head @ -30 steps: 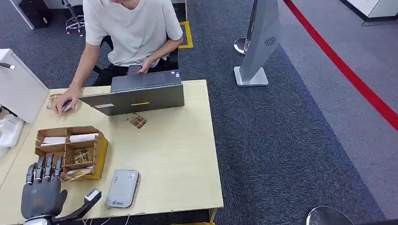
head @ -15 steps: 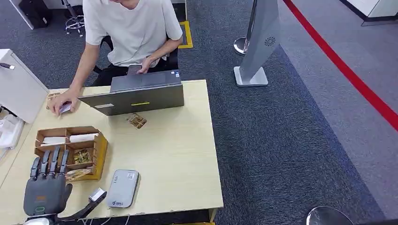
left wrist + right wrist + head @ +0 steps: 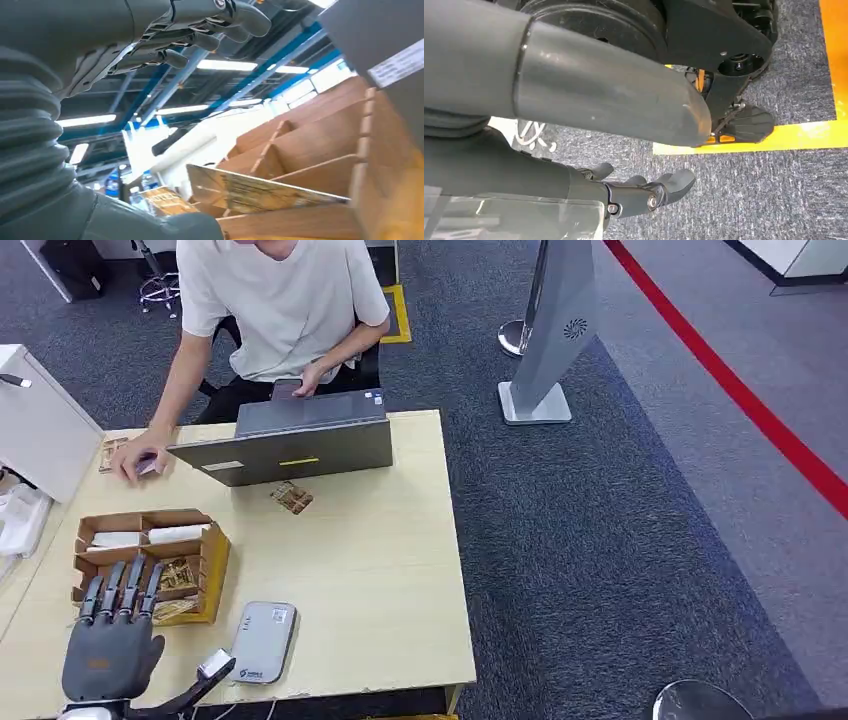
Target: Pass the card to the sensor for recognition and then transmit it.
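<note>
Wooden organizer [image 3: 210,575] is sitting at your near left, a card [image 3: 172,608] lying in its nearest compartment. Your left hand [image 3: 108,650] is hovering over it, fingers spread, holding nothing. Your right hand [image 3: 644,192] is hanging above carpet, fingers loosely apart, empty.

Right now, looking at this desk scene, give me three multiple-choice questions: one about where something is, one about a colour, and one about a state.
1. Where does the grey card reader lie?
A. beside the wooden organizer, near the table's front edge
B. on the laptop
C. on the floor

2. What colour is the line on the carpet?
A. blue
B. red
C. green

3. How is the left hand?
A. gripping the laptop
B. holding a cup
C. open, fingers spread, above the organizer's near compartments

Answers:
1 A, the head view shows it there.
2 A, the stripe is plainly blue.
3 C, nothing sits between its fingers.
</note>
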